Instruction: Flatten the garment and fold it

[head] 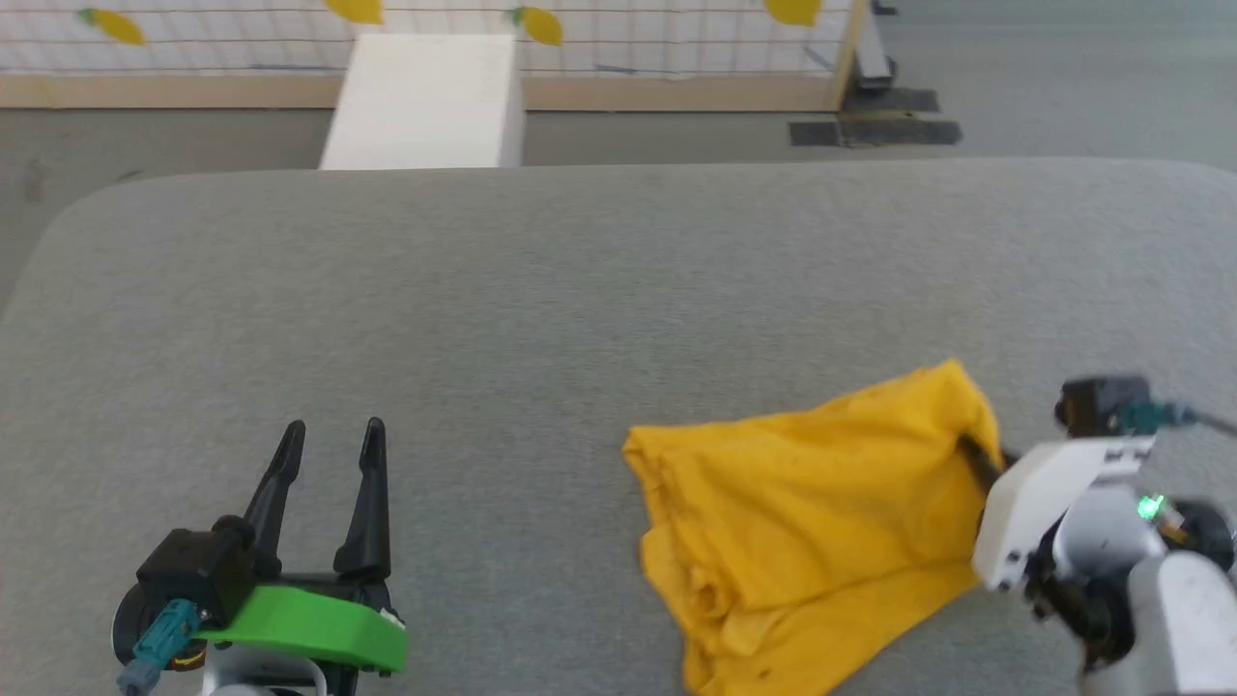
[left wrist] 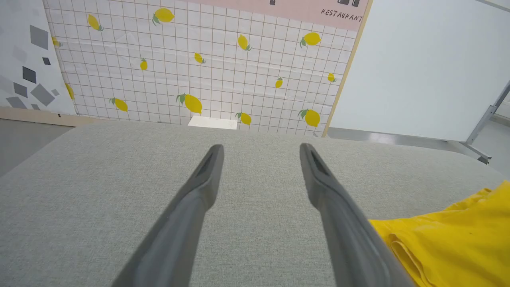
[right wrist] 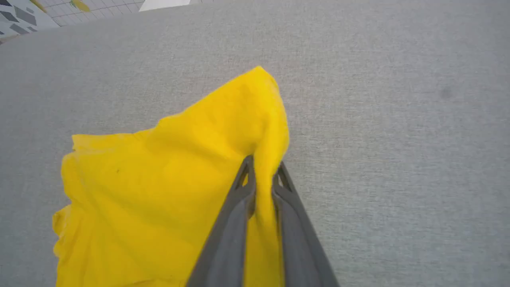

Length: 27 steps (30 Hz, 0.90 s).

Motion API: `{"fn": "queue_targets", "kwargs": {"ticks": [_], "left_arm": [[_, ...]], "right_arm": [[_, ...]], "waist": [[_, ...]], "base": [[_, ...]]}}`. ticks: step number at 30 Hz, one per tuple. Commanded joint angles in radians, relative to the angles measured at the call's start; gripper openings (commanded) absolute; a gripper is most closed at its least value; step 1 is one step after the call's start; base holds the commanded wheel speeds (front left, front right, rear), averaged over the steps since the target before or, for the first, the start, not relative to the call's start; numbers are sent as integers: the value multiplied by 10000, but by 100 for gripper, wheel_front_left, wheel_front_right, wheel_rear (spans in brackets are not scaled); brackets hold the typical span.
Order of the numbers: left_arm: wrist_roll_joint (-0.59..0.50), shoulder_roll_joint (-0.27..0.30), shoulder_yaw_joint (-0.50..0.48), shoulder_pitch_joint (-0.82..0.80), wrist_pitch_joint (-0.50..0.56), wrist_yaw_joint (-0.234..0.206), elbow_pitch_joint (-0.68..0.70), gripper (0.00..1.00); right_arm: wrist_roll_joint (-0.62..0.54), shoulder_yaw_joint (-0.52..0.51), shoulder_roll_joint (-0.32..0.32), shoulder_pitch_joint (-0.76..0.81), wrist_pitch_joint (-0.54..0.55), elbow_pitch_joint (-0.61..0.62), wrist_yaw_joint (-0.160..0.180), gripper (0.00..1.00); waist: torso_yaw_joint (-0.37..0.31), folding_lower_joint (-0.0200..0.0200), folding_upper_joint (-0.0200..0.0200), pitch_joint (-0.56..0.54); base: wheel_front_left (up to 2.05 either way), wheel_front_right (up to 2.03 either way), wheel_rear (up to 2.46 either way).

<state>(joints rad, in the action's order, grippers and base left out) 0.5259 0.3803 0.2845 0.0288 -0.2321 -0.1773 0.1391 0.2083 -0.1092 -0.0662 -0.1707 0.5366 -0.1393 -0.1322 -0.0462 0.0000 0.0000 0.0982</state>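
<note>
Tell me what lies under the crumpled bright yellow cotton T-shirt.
The crumpled bright yellow cotton T-shirt rests on the grey fabric surface, which shows beside it. The right gripper pinches its raised edge. Anything beneath its folds is covered.

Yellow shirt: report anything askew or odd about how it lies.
The yellow shirt lies crumpled on the grey surface, not flat; one edge rises in a peak where the right gripper pinches it. No damage shows.
</note>
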Motion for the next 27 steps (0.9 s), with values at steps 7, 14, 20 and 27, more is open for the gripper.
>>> {"fn": "queue_targets", "kwargs": {"ticks": [7, 14, 20, 27], "left_arm": [[-422, 249, 114, -413, 249, -159, 425, 100], [-712, 737, 59, -1337, 737, -36, 997, 100], [-998, 1210, -56, -2267, 1226, 64, 1593, 100], [-1360, 1774, -281, -3031, 1758, 38, 2426, 100]], "right_arm": [[-467, 37, -1322, -1673, 732, 197, 15, 0], [-708, -354, -2375, -2953, 1261, 554, 15, 0], [-946, -1077, -3100, -3790, 1537, 626, 15, 0], [-1195, -1873, -4096, -4702, 1245, 76, 15, 0]], "waist": [[-1309, 0, 0, 644], [-1780, 0, 0, 1833], [-2021, 0, 0, 3152], [-2238, 0, 0, 4521]], "base": [[0, 0, 0], [0, 0, 0], [0, 0, 0], [0, 0, 0]]}}
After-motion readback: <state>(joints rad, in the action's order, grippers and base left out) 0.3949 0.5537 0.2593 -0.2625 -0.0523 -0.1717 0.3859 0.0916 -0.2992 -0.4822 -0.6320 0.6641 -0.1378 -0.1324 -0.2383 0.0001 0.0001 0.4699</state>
